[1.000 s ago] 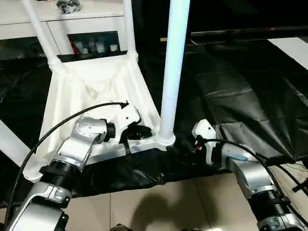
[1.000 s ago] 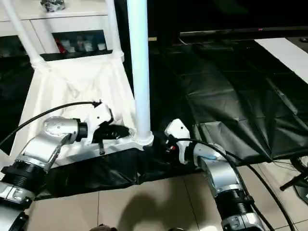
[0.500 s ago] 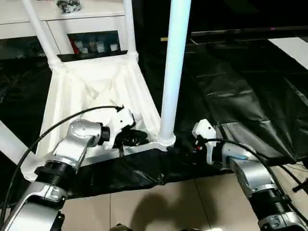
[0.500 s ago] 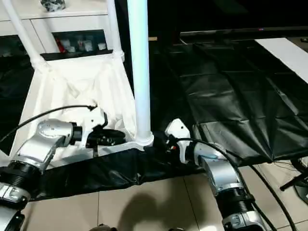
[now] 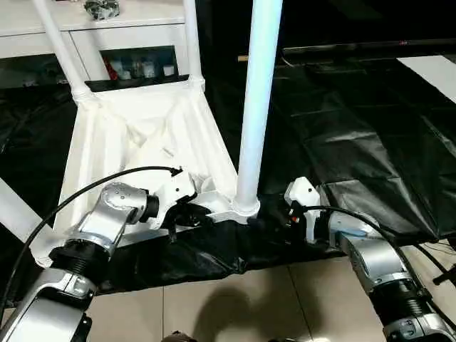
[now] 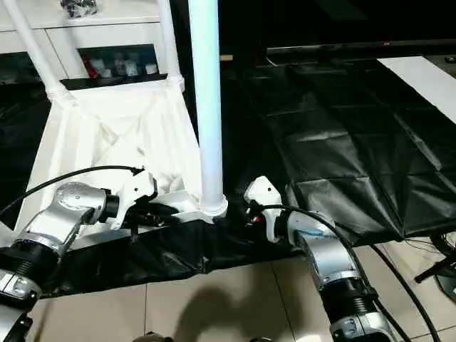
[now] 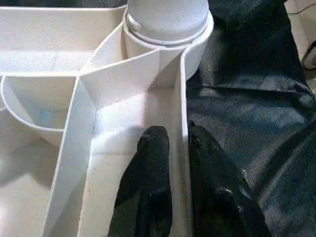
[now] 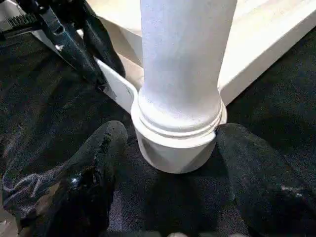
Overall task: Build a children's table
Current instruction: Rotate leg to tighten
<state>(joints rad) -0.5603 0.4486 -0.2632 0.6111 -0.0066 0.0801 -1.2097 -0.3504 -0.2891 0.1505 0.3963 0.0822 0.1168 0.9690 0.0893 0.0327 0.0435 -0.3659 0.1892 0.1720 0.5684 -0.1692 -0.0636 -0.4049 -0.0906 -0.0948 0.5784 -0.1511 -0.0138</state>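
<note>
The children's table lies upside down on a black sheet, its ribbed white tabletop facing up. A white leg stands upright in the near right corner socket. Two more legs stand in the far corners, and another leg slants at the left edge. My left gripper pinches the tabletop's near rim wall beside that socket, one black finger inside and one outside. My right gripper straddles the socket at the leg's base, a finger close by on each side.
A white cabinet with glass doors stands behind the tabletop. The black sheet spreads far to the right over the work table. Beige floor tiles lie in front of it. Black cables loop over both forearms.
My left gripper has slid from inside the tabletop down onto the near rim, opening briefly and closing on the wall. The right arm has not moved.
</note>
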